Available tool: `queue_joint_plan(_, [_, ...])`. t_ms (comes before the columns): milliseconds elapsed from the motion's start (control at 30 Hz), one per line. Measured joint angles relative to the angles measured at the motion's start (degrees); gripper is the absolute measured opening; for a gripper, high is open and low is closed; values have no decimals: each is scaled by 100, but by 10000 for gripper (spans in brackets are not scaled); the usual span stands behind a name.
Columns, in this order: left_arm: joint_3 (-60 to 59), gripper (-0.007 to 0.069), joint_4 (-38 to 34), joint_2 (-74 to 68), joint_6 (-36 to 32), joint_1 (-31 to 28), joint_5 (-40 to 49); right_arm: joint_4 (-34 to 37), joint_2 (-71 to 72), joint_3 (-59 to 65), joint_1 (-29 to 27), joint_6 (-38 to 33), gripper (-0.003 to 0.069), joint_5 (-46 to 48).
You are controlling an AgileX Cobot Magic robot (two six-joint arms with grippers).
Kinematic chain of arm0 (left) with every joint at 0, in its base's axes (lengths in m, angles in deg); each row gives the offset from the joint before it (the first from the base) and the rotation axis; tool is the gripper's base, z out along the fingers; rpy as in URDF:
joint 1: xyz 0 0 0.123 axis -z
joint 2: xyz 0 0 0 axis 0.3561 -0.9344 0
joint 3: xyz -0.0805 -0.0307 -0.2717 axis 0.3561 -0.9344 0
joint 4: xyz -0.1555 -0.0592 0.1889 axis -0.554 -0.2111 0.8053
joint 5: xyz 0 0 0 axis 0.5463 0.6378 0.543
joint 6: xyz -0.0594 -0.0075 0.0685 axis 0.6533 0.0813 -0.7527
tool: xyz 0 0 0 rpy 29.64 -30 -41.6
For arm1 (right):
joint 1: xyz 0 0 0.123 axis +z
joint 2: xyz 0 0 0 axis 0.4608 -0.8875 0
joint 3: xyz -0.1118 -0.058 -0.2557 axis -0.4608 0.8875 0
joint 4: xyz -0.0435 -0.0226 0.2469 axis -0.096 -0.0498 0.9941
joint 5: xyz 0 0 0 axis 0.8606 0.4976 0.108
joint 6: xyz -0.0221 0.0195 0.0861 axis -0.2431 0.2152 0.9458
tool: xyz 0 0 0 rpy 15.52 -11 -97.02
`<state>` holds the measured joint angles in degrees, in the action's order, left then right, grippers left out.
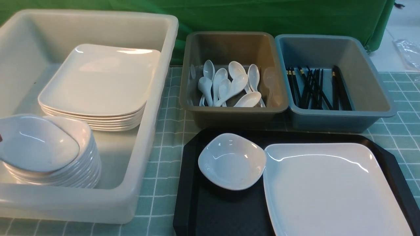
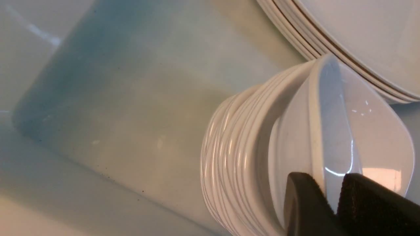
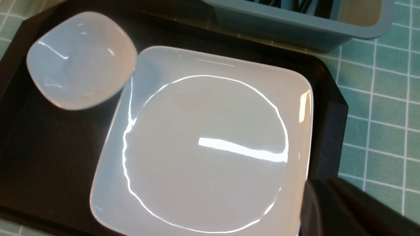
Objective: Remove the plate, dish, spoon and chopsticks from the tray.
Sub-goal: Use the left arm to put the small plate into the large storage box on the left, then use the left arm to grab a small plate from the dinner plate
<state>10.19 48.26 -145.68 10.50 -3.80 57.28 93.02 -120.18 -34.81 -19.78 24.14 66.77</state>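
The white tub (image 1: 154, 124) collects crockery by kind, so while the tray (image 1: 213, 209) holds the plate (image 1: 331, 190) with a second dish (image 1: 231, 160) just beside it, the tilted dish (image 1: 36, 144) leans on the dish stack (image 1: 88, 160), its rim between the left gripper's (image 2: 329, 183) fingers (image 2: 305, 206), clamped or slack I cannot tell, and the right gripper (image 3: 328, 203) sits closed by the plate's corner.

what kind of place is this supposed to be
Most likely a mock canteen dish-return station on a test bench: a white tub of stacked plates, a grey bin of spoons, a blue bin of chopsticks, a black tray, and a green cloth backdrop.
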Motion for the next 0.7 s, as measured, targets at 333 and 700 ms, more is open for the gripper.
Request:
queue_joint_plan(333, [989,523,369,273,0,0,471,133,0,0,0,0,35,-33])
queue_joint_plan(700, [1224,121,-1173,190,-1016,2072,782,258,0,0,0,0,35,-123])
